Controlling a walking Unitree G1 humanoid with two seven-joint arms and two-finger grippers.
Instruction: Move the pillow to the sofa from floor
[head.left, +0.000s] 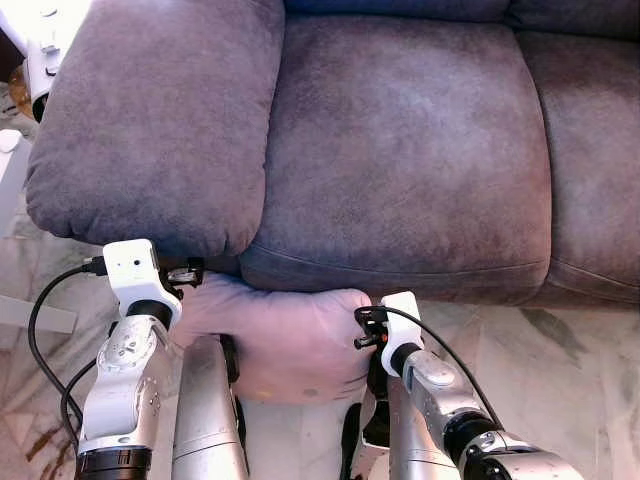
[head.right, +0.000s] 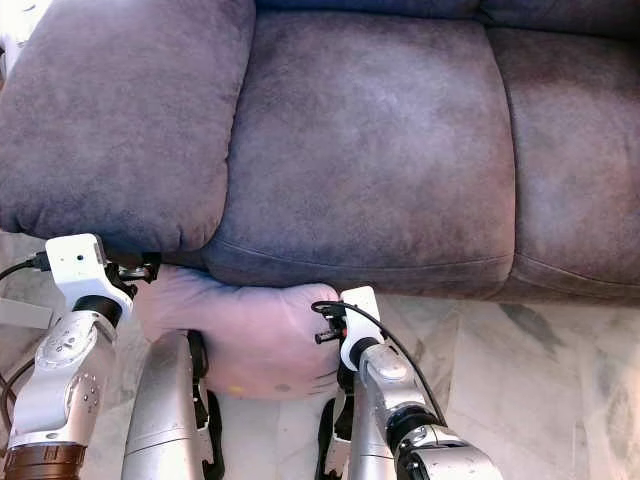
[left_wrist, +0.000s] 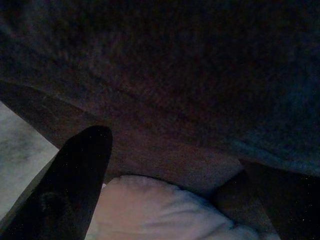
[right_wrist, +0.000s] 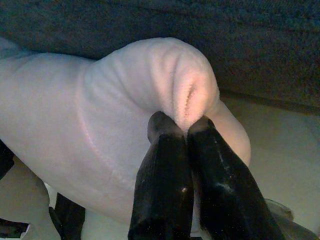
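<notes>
You're looking down at a dark grey suede-like upholstered sofa (head.left: 400, 150), its wide padded armrest (head.left: 150, 120) on the left and two seat cushions divided by a seam toward the right. Below its front edge lies a pale marble tile floor (head.left: 560, 370) with grey veining. Daylight brightens the upper left corner, beside the armrest.

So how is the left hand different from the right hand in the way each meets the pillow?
The right hand is shut, pinching a fold of the pink pillow between its fingertips; the left hand is spread open, with pillow fabric between its fingers. The right wrist view is well lit, the left is dark under the sofa. Both sit at the pillow, in front of the sofa.
</notes>
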